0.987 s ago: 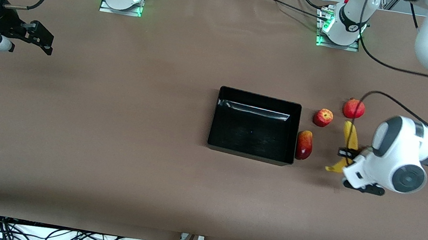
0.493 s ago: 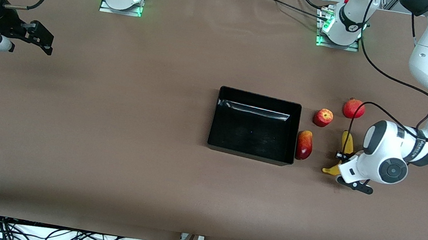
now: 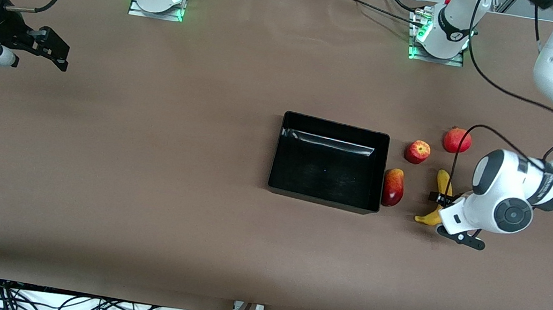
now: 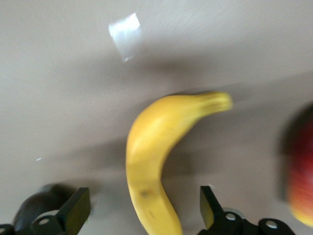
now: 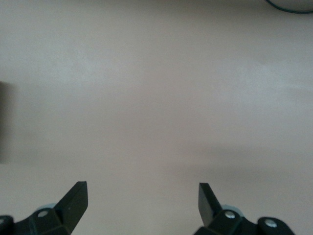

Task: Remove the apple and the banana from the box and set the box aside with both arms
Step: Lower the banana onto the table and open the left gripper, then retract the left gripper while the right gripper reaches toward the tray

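The yellow banana (image 3: 442,181) lies on the brown table between the red-and-yellow apple (image 3: 417,151) and the front edge, toward the left arm's end. My left gripper (image 3: 442,201) is open and low over it. In the left wrist view the banana (image 4: 151,156) runs between the two spread fingertips (image 4: 74,211), and the gripper (image 4: 142,213) is not closed on it. The black box (image 3: 324,194) stands empty mid-table. My right gripper (image 3: 57,49) waits open and empty over bare table at the right arm's end; the right wrist view shows it (image 5: 142,205) over bare table only.
A red-and-yellow mango-like fruit (image 3: 393,187) lies against the box wall on the side toward the left arm's end; it also shows in the left wrist view (image 4: 301,186). A round red fruit (image 3: 456,140) lies beside the apple. Cables run along the front edge.
My left arm has come lower over the banana and shifted a little toward the box, its fingers opening wider around the fruit. The right arm has not moved.
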`<state>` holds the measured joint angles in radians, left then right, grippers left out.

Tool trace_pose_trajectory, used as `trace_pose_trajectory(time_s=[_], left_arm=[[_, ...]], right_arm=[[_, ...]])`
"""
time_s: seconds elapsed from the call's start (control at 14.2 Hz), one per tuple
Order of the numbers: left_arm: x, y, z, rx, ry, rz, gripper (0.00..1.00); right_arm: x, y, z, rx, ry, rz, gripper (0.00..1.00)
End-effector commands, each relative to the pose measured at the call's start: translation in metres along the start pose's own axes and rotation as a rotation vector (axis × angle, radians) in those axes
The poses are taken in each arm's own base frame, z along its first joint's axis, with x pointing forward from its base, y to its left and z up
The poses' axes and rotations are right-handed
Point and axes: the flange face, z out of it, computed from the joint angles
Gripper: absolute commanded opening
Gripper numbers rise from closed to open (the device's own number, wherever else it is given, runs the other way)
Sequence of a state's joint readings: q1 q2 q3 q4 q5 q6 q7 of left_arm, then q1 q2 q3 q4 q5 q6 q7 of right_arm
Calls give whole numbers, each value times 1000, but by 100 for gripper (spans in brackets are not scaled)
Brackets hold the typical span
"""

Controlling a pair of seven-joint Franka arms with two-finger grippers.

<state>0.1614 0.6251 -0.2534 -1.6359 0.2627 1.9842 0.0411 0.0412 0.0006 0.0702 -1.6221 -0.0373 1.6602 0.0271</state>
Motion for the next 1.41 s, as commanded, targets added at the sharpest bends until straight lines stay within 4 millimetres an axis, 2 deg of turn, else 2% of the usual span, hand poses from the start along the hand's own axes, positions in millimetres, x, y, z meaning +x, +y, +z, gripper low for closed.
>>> trace_pose_trajectory(time_s=[0.0,0.14,0.28,0.35,0.42,0.49,0.63,0.7,0.78,0.85,0.99,1.06,1.13,1.34], left_arm=[[-24,21,-96,42,4,22,100],[-41,23,-157,47,-37,24,100],[-77,35,-225,71,-16,19,100],[-92,38,-251,58,26,8,100],[-107,41,-275,33,64,-6,100],[-121,44,-294,1,97,-26,100],[-143,32,-317,-27,142,-107,100],[-157,22,-328,-49,162,-172,100],[-170,21,-331,-64,164,-225,100],[-185,16,-330,-63,163,-275,100],[-207,18,-320,-27,187,-268,100],[-211,32,-307,19,197,-234,100],[-212,32,-304,26,177,-242,100],[-213,30,-310,18,177,-245,100]], right_arm=[[-3,0,-8,9,8,1,100],[-2,-3,-8,6,18,-7,100],[0,-17,-5,11,12,-26,100],[4,-22,4,18,9,-43,100],[10,-40,16,24,-7,-83,100],[9,-58,20,16,-15,-115,100],[11,-95,46,15,-77,-188,100],[9,-105,54,18,-104,-208,100],[7,-125,58,37,-109,-236,100],[7,-159,73,64,-119,-252,100],[10,-206,105,65,-133,-123,100],[6,-243,127,58,-144,-87,100],[3,-275,149,54,-144,-44,100],[-13,-367,228,58,-122,110,100]])
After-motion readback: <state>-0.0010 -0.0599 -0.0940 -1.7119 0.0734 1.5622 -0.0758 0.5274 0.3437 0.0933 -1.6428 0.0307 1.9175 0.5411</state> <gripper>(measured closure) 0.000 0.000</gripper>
